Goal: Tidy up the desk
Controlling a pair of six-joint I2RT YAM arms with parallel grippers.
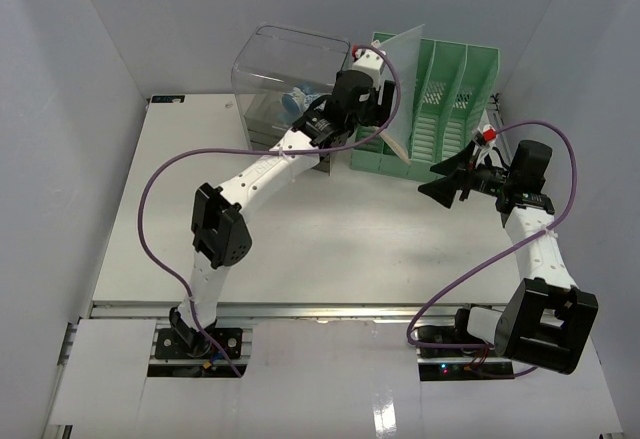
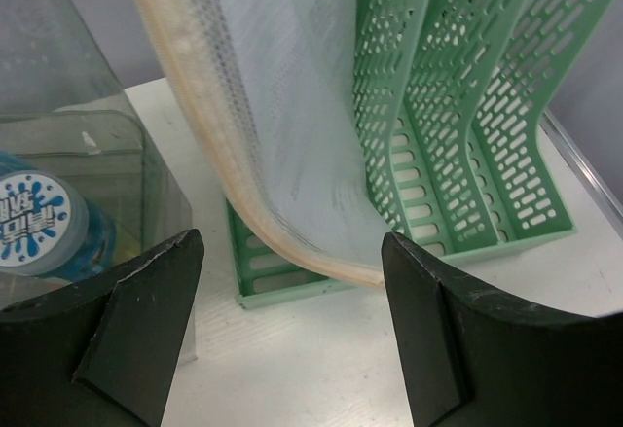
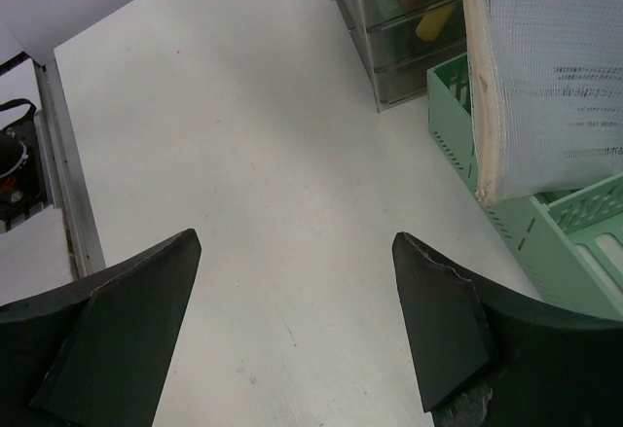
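Observation:
The white desk (image 1: pixel 300 229) carries a green file rack (image 1: pixel 440 109) at the back right and a clear drawer box (image 1: pixel 280 74) at the back middle. A translucent mesh document pouch (image 1: pixel 405 79) with a beige edge stands tilted in the rack's second slot from the left; it also shows in the left wrist view (image 2: pixel 282 125) and the right wrist view (image 3: pixel 545 77). My left gripper (image 2: pixel 292 281) is open and empty just in front of the pouch and the rack (image 2: pixel 467 106). My right gripper (image 1: pixel 450 181) is open and empty above the bare desk (image 3: pixel 253 135), in front of the rack's right side.
The drawer box holds a blue round item (image 2: pixel 39 223) and coloured things in its drawers (image 3: pixel 419 9). The aluminium rail (image 1: pixel 300 311) runs along the desk's front edge. Grey walls close in the left, back and right sides.

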